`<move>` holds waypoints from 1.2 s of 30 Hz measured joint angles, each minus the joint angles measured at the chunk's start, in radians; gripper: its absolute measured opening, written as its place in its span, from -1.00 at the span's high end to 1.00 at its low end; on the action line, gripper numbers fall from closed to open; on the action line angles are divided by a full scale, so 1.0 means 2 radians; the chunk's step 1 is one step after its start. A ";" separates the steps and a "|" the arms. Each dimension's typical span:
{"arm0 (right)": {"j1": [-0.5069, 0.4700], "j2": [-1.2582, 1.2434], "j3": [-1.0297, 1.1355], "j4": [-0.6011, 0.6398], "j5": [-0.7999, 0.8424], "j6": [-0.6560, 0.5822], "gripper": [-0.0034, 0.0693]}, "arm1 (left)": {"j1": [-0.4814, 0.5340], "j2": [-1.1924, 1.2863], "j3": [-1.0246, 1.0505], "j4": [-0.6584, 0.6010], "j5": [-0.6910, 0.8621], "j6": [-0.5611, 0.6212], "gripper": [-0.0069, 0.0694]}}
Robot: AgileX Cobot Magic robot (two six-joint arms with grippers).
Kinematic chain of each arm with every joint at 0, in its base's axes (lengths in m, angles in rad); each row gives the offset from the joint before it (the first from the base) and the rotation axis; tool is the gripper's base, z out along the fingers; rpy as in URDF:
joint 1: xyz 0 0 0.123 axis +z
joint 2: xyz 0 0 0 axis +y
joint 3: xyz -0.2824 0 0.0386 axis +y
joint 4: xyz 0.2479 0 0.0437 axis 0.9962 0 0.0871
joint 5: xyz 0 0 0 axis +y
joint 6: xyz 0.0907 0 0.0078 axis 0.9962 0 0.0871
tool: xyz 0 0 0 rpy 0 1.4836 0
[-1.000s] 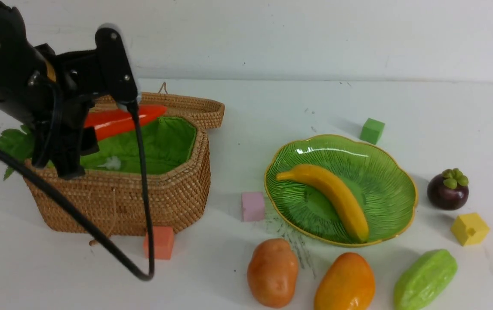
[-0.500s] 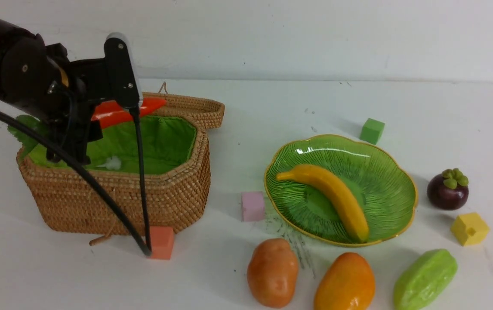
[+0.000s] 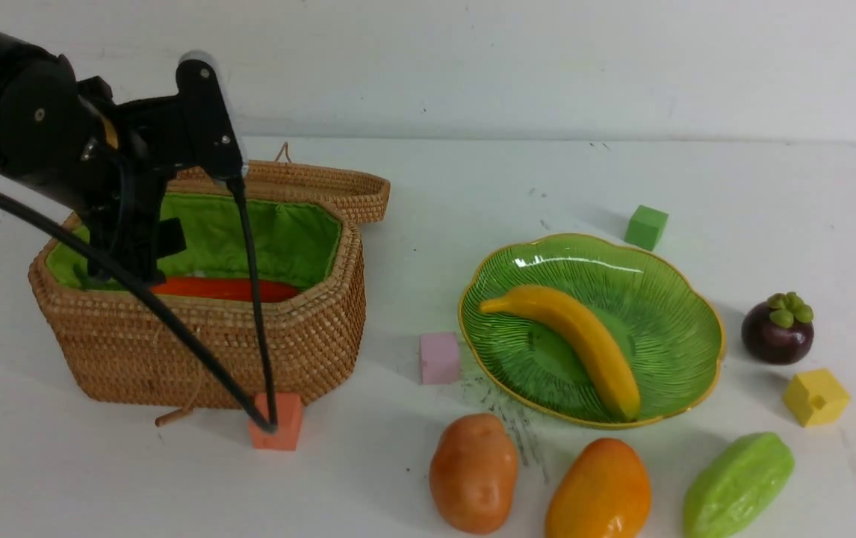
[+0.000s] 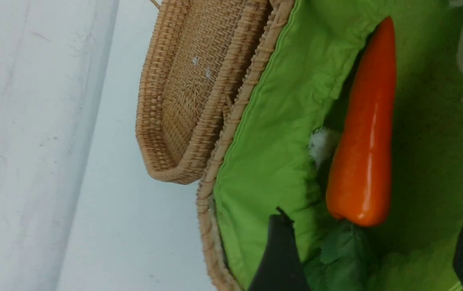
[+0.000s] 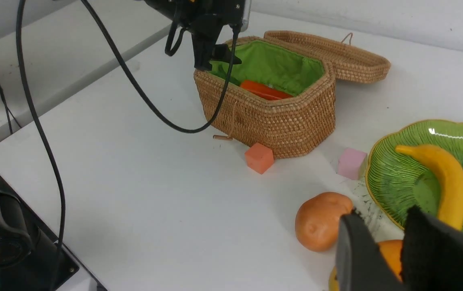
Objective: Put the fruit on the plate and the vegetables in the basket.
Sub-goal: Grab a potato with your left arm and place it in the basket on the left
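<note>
Carrot (image 3: 204, 288) lies in the basket (image 3: 286, 351) at frame left beneath the spread, empty left end effector (image 4: 377, 242), which should rise straight up, clear of the lining (image 3: 286, 239).

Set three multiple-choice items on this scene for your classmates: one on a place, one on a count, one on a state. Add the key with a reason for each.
1. The carrot lies: A on the plate; B in the basket; C on the table.
2. Count the foam cubes in the front view: A two; B six; C four.
3. The basket's lid is: A open; B shut; C missing.

Key: 1 B, it rests on the green lining. 2 C, pink, orange, green, yellow. 3 A, it lies folded back behind the rim.
</note>
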 joint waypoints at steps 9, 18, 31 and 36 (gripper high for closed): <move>0.000 0.000 0.000 0.002 0.017 0.000 0.38 | -0.048 -0.074 0.000 -0.251 0.114 -0.278 0.65; 0.000 0.000 0.000 0.009 0.082 0.000 0.38 | -0.267 -0.034 0.000 -0.199 0.209 -0.467 0.83; 0.000 0.000 0.000 0.007 0.125 0.000 0.36 | -0.297 0.110 -0.008 -0.127 0.070 -0.561 -0.86; 0.000 0.000 0.000 0.006 0.125 0.000 0.35 | -0.297 0.132 -0.009 -0.083 0.039 -0.565 -0.93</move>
